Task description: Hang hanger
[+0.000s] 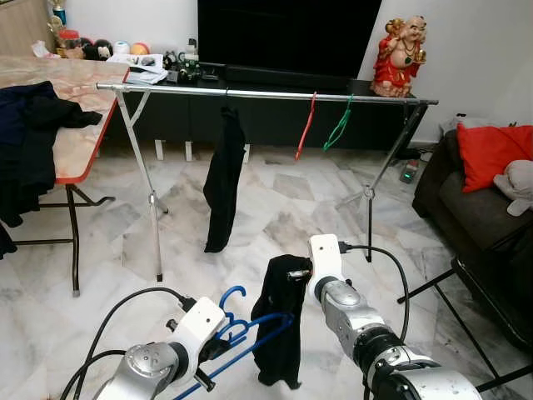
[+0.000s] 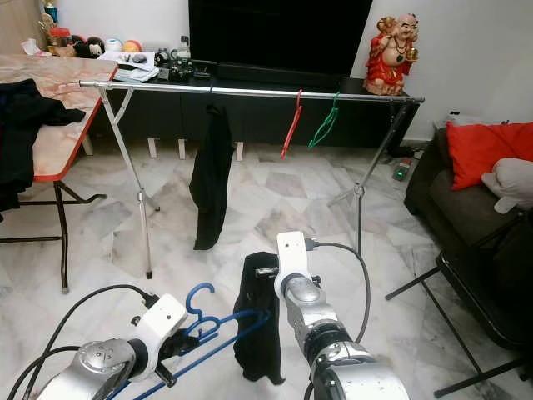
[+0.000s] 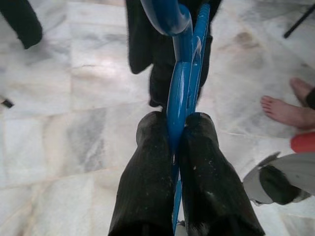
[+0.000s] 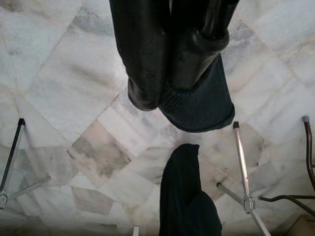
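Two grippers work low over the pale marble floor (image 1: 275, 200). Left gripper (image 1: 218, 332) pinches the blue hanger (image 1: 250, 332); right gripper (image 1: 293, 273) pinches the dark garment (image 1: 280, 321) and holds it up. Ahead, open floor reaches the drying rail (image 1: 266, 93), between table (image 1: 79, 142) and sofa (image 1: 466, 208).

Silver arms, white wrists, black cables, black fingers (image 3: 147, 177)

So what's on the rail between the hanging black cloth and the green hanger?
One red hanger, hooked on the rail beside the green hanger; rail from there to the black cloth is bare, per both eye views.
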`<state>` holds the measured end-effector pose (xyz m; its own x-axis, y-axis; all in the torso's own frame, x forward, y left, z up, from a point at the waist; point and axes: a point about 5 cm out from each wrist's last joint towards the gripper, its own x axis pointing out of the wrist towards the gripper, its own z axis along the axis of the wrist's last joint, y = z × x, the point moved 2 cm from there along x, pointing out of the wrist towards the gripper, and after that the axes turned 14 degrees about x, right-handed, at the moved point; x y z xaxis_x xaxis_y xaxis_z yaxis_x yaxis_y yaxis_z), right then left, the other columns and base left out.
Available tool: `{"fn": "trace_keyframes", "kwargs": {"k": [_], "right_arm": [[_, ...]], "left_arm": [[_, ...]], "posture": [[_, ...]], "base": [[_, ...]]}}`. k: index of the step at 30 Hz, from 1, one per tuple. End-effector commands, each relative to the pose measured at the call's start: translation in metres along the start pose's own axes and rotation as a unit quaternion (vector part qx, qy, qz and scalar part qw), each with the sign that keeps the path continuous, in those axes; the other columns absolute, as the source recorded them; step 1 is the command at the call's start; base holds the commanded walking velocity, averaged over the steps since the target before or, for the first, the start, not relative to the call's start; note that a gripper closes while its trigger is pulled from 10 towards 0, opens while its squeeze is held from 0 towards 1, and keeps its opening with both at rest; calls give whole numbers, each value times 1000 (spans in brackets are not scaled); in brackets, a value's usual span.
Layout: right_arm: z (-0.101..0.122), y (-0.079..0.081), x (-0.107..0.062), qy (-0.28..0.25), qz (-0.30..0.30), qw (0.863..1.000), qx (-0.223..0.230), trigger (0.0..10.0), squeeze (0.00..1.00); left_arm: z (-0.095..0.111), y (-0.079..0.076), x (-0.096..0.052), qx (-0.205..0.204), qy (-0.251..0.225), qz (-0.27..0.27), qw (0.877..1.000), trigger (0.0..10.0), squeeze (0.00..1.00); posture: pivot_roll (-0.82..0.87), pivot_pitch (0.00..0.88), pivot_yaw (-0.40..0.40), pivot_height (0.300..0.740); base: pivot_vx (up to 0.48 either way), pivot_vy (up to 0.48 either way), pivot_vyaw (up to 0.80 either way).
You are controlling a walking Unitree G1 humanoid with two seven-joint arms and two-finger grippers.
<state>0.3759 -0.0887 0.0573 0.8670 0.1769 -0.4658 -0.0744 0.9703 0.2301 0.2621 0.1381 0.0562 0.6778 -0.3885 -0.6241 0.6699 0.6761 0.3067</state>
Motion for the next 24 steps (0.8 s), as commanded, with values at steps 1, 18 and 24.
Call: {"fn": "trace_keyframes", "kwargs": {"k": [1, 18, 24], "right_arm": [[12, -1, 1, -15, -4, 1000, 5, 10000, 0], [11, -8, 0, -18, -34, 998, 48, 10000, 0], [12, -10, 0, -21, -43, 997, 67, 10000, 0]], "left_arm": [[1, 7, 1, 0, 6, 22, 1000, 10000, 0], [31, -7, -3, -70, -84, -24, 994, 10000, 0], [29, 16, 1, -82, -64, 69, 992, 10000, 0]], "posture": [[261, 0, -145, 740], [272, 0, -146, 740], [272, 0, -146, 740]], "base": [[0, 0, 0], [0, 0, 0], [0, 0, 0]]}}
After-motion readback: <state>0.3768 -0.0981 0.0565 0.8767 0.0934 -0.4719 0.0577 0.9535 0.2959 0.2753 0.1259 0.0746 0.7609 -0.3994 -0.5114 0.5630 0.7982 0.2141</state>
